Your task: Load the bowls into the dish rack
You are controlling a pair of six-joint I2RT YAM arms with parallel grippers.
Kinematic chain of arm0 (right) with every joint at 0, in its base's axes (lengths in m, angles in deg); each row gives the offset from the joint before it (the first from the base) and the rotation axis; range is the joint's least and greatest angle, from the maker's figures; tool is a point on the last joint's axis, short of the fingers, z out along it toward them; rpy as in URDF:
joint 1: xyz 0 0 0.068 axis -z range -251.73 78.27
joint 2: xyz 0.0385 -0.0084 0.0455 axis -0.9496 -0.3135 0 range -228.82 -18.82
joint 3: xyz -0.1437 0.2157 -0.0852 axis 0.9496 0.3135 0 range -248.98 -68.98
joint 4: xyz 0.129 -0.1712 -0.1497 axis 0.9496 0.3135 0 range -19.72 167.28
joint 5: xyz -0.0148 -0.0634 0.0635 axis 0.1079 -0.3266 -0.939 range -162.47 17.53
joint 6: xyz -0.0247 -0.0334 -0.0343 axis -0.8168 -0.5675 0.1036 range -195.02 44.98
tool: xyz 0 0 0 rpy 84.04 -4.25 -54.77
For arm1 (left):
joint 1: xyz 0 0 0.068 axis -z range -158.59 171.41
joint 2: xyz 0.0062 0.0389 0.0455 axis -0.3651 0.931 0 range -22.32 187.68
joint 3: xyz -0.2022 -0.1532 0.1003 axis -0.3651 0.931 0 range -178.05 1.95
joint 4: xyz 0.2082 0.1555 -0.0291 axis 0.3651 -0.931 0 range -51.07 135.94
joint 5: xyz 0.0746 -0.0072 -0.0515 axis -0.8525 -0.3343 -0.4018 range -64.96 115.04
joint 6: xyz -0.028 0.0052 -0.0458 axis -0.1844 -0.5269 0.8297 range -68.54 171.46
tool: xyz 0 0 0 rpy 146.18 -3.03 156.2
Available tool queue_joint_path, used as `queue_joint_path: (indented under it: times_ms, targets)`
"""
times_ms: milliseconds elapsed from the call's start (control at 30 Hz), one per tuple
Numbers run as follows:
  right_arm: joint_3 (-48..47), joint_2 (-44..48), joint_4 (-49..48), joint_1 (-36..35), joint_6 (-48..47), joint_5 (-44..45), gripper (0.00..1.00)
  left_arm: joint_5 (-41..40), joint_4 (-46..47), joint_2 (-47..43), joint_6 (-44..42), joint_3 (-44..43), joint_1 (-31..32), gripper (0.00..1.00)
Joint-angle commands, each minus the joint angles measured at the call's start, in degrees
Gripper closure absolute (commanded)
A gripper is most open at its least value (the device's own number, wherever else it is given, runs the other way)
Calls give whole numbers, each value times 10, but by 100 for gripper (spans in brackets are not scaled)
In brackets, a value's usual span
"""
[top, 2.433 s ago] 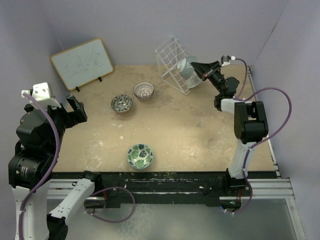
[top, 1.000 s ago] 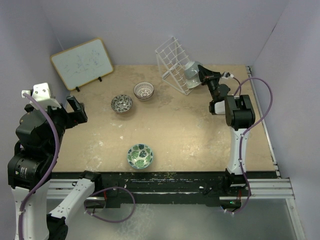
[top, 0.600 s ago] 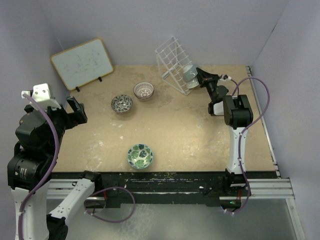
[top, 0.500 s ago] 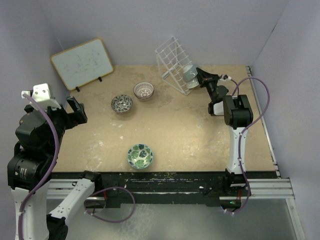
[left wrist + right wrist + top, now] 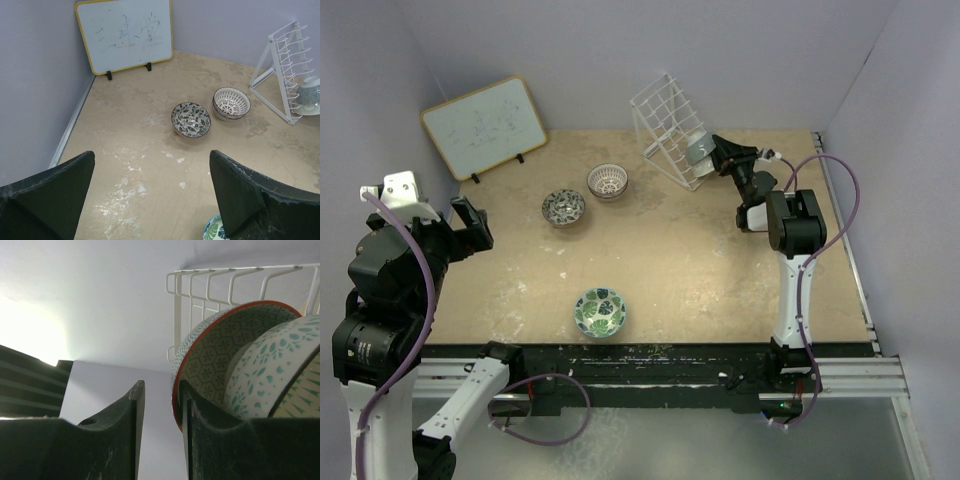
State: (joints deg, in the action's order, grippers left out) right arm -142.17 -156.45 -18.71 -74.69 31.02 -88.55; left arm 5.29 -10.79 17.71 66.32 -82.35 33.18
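Note:
The white wire dish rack (image 5: 665, 122) stands at the back of the table. Two bowls lean in it: a hexagon-patterned bowl with a red rim (image 5: 210, 357) and a green-white bowl (image 5: 265, 375), which show together as one pale shape in the top view (image 5: 699, 149). My right gripper (image 5: 718, 152) is at these bowls. In the right wrist view it (image 5: 159, 430) is slightly open, with the red rim against one finger (image 5: 205, 440) and a gap to the other. The dark speckled bowl (image 5: 563, 207), the lattice bowl (image 5: 607, 181) and the green leafy bowl (image 5: 600, 311) sit on the table. My left gripper (image 5: 470, 222) is open and empty, high at the left.
A wood-framed whiteboard (image 5: 483, 125) leans at the back left. Walls close in the left, back and right sides. The left wrist view shows the rack (image 5: 287, 70), the speckled bowl (image 5: 191, 119), the lattice bowl (image 5: 231, 102) and the leafy bowl's edge (image 5: 214, 231).

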Motion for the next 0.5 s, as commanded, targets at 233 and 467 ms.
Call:
queue_joint_path:
  times_ms: [233, 467]
  targets:
    - [25, 124, 83, -2, -37, -45, 59, 1, 7, -7, 4, -8, 3, 1]
    - [45, 146, 150, -3, -59, -40, 58, 0, 7, -8, 3, -9, 3, 1]
